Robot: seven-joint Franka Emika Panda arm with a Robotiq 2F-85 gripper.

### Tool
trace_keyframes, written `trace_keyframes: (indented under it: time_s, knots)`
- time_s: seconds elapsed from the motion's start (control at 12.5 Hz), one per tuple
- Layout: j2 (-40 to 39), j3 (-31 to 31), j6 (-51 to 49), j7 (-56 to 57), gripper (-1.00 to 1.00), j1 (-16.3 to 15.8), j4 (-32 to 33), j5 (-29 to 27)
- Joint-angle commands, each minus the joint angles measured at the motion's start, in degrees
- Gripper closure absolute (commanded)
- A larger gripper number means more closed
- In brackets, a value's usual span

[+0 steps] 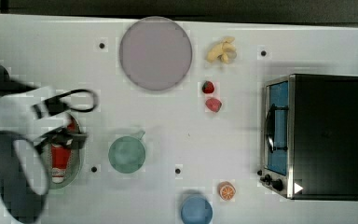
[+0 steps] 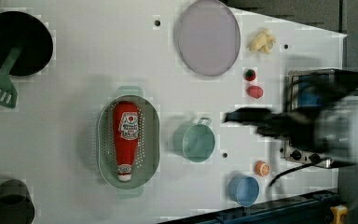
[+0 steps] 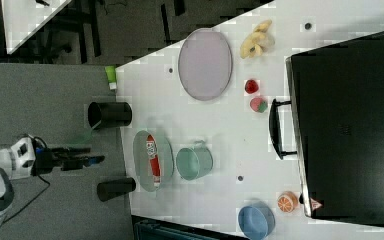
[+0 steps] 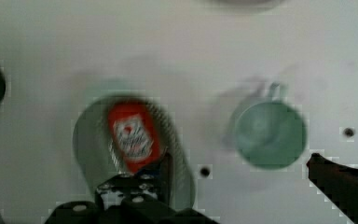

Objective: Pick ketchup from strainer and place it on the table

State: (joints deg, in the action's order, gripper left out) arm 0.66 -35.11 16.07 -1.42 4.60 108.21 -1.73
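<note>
Ketchup (image 2: 126, 135) lies lengthwise in the strainer (image 2: 106, 140), white cap toward the left view's bottom, nearly spanning the basket's length. Bare table (image 2: 74, 70) lies open on the left view's left of the strainer; on the left view's right a green cup (image 2: 194, 141) stands near. The bottle's white label carries printing too small to read. Above the table, the tool (image 4: 240, 170) has its fingers (image 4: 165, 170) wide apart and empty, over the strainer and cup.
</note>
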Motion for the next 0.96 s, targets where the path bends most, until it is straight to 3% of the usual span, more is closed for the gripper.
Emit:
trace_keyframes:
  time_s: [0.08, 0.4, 0.96]
  knots:
    - [-2.92, -4.88, 2.57, -2.36, -1.0, -0.44, 1.64, 0.01]
    - [-8.77, -10.27, 14.34, -2.36, -1.0, -0.97, 7.5, 2.39]
    - [-20.44, -10.1, 38.33, -2.57, -1.0, -1.87, 17.34, 13.44]
